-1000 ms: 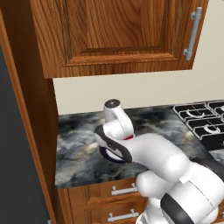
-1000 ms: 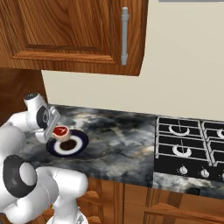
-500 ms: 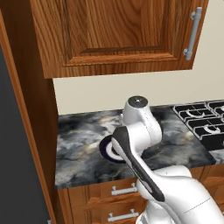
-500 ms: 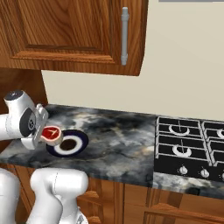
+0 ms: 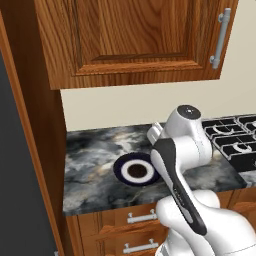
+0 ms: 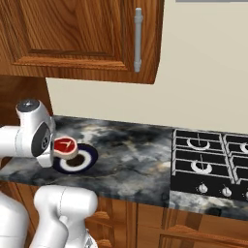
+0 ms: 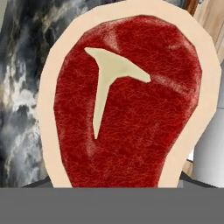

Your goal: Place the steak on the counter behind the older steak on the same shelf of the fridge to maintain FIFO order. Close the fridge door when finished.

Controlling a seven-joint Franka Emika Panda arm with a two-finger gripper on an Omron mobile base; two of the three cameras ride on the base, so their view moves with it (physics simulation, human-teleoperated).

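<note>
Above counter (image 6: pixel 135 155) and plate (image 5: pixel 137 170), steak (image 6: pixel 65 146) against the gripper (image 6: pixel 53 152).

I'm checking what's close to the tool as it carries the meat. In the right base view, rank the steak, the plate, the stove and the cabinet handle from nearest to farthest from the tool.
1. The steak, at the tool itself.
2. The plate, just below on the counter.
3. The cabinet handle, up and right.
4. The stove, far right.

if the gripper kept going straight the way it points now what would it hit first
The steak it holds blocks most of the hand view. Around it shows the counter, so the marble is probably first, though depth is unclear. The plate sits bare.
</note>
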